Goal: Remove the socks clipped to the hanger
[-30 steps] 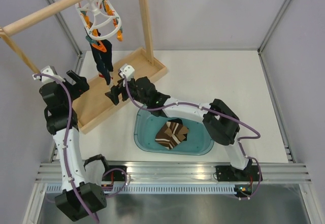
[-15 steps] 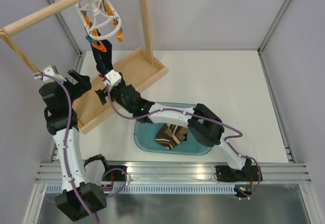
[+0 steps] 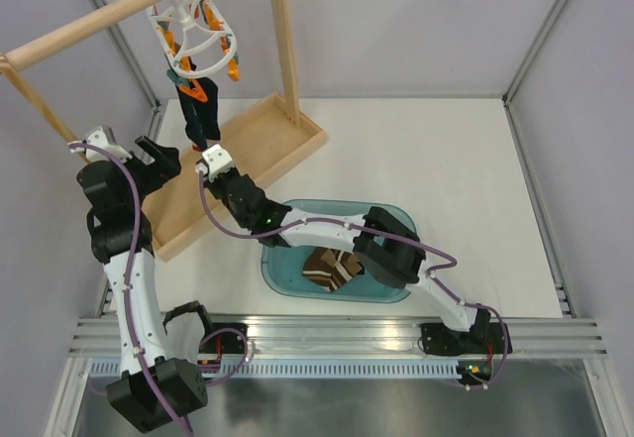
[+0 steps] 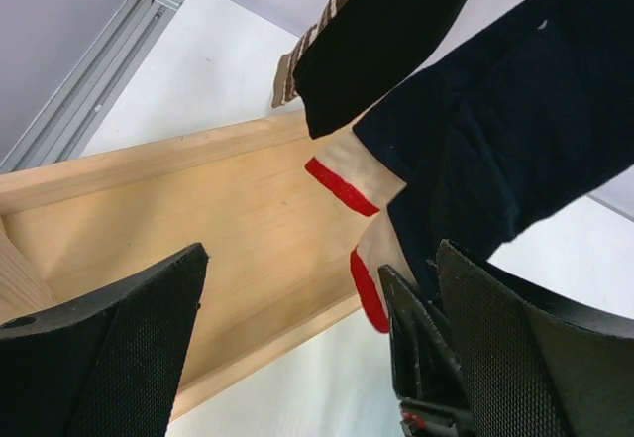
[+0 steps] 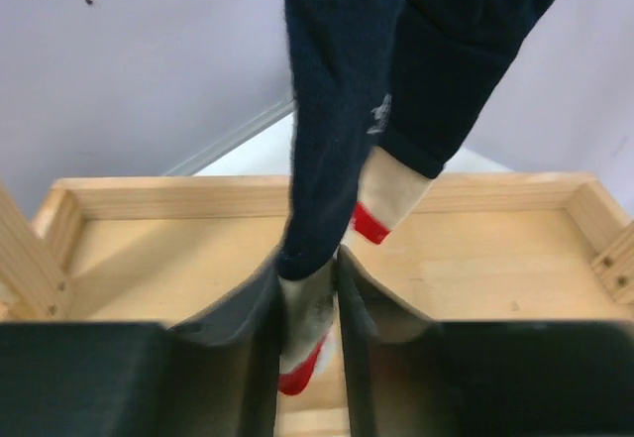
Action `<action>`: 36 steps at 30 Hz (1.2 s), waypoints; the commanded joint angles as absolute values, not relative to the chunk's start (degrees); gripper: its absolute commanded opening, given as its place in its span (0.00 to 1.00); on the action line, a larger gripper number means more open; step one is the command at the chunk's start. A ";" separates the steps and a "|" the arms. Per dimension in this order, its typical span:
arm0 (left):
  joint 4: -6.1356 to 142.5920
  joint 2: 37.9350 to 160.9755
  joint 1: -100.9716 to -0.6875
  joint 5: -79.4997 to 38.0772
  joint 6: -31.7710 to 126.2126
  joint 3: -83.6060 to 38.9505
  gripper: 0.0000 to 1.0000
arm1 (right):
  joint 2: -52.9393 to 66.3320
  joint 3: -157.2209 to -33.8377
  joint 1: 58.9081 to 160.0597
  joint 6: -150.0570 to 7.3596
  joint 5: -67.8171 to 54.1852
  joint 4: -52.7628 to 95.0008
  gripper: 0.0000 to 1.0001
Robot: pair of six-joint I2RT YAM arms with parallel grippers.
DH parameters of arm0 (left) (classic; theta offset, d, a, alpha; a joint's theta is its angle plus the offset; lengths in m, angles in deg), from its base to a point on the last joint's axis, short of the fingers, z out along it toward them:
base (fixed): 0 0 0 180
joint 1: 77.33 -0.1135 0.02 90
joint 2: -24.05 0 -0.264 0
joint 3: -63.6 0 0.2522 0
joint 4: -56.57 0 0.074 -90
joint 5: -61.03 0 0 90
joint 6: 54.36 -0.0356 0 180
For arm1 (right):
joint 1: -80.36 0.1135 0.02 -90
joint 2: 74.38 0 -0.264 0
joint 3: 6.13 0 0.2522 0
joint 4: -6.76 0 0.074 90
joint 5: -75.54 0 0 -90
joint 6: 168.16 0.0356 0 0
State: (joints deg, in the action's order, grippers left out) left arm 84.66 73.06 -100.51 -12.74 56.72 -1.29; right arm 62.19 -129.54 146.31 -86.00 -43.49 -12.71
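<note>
Right gripper (image 3: 205, 152), top view: reaching across to the bottom end of the socks (image 3: 198, 105), arm stretching over a teal bin (image 3: 282, 278). Jaw state not readable from here. Socks are hanging in a dark bunch from the clips of the white hanger (image 3: 193, 26), which is hooking over a wooden pole (image 3: 109, 16). Long axis is running straight down, toes pointing at the wooden tray (image 3: 263, 140) underneath. One brown-and-white striped sock (image 3: 332, 264) is lying flat in the bin. Left gripper (image 3: 158, 155) is hovering just beside the bunch, over the tray's left part.

Left wrist view: jaws are standing wide, nothing between the pads, both pads apart from the fabric. Dark socks are dangling ahead and above, a cream toe with red stripes (image 4: 347, 184) pointing down toward the tray floor. A striped cuff (image 4: 297, 60) is peeking out behind the black one.

Right wrist view: jaws are sitting narrow, pinching the lowest cream-and-red toe of a navy sock (image 5: 332, 110) between the pads. That sock is hanging upright, toe down, just above the tray. A second navy sock is hanging beside it, its toe ending higher.
</note>
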 commanded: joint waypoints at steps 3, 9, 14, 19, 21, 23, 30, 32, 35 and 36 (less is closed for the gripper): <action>81.93 72.21 -100.27 -11.22 58.32 -0.78 1.00 | 58.86 -125.65 146.27 -86.86 -46.18 -18.50 0.01; 81.41 71.95 -100.18 -10.43 58.14 -0.52 1.00 | 51.92 -116.95 146.27 -86.95 -42.68 -20.78 0.01; 80.97 71.69 -100.01 -9.03 57.88 -0.34 1.00 | 45.33 -110.70 146.01 -85.64 -40.74 -21.66 0.01; 77.63 71.34 -98.95 -3.15 57.44 0.45 1.00 | 40.06 -106.38 145.13 -82.74 -38.19 -20.53 0.01; 76.49 70.98 -97.64 -0.95 57.00 0.71 1.00 | 38.91 -106.12 144.78 -82.21 -36.88 -18.86 0.01; 74.99 70.90 -96.15 1.69 56.39 0.80 1.00 | 37.42 -105.94 144.61 -82.03 -36.26 -17.98 0.01; 73.23 71.24 -92.89 4.25 56.38 0.01 1.00 | 32.67 -104.01 144.25 -81.42 -35.20 -14.46 0.01; 72.97 72.03 -92.27 4.43 57.08 -1.13 1.00 | 32.14 -103.66 144.25 -81.33 -34.59 -13.58 0.01; 72.18 73.00 -92.27 4.16 58.84 -2.53 1.00 | 31.35 -103.04 144.34 -81.07 -34.32 -12.70 0.01; 72.00 73.18 -92.27 3.29 59.19 -2.98 1.00 | 31.26 -103.04 144.25 -80.98 -34.32 -12.53 0.01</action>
State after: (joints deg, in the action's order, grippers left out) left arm 75.72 72.54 -92.55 2.73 56.98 0.17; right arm 34.17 -103.60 144.26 -82.22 -35.69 -13.61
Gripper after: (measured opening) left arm 0.995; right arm 0.013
